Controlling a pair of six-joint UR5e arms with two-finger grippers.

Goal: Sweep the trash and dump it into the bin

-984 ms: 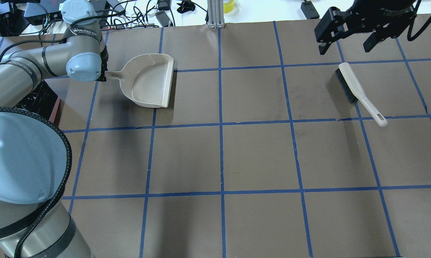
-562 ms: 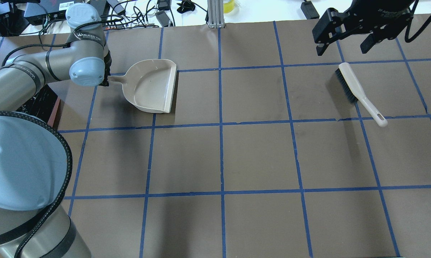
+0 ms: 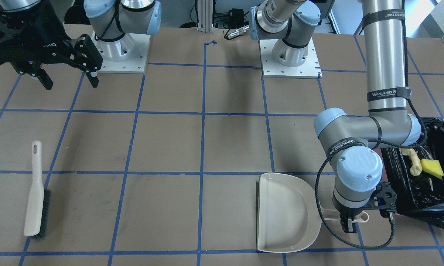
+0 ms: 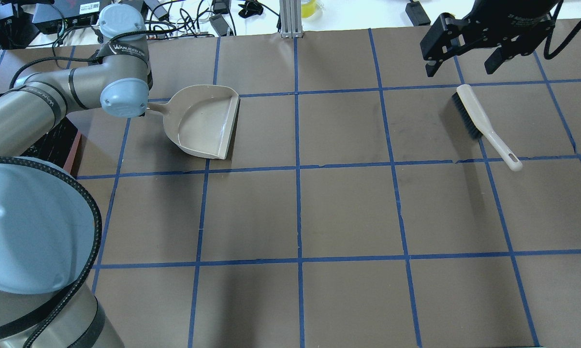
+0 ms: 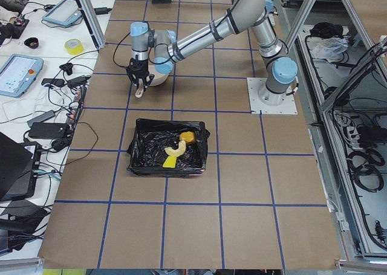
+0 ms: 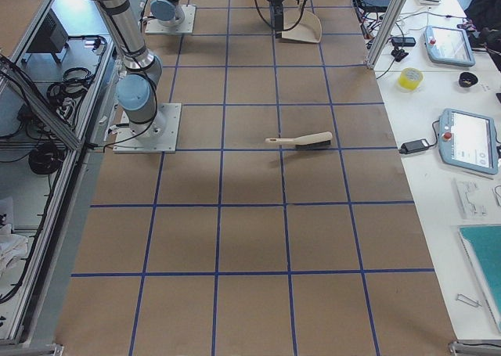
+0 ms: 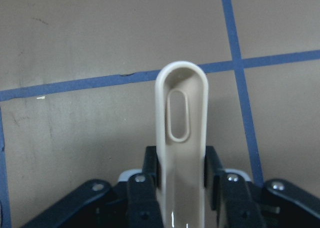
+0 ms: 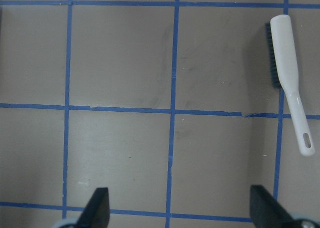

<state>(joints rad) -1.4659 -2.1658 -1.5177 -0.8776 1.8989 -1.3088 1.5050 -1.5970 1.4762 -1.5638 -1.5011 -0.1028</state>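
Gripping dustpan (image 3: 284, 214) handle in left gripper (image 7: 181, 169) | holding right gripper (image 4: 460, 67) wide, empty, near brush (image 4: 474, 113) | logging trash (image 5: 177, 148) inside bin (image 5: 136, 155) at left (all three) | risk: snagging bag (image 3: 430, 201) if swung left

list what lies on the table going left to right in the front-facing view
hand brush → dustpan → bin
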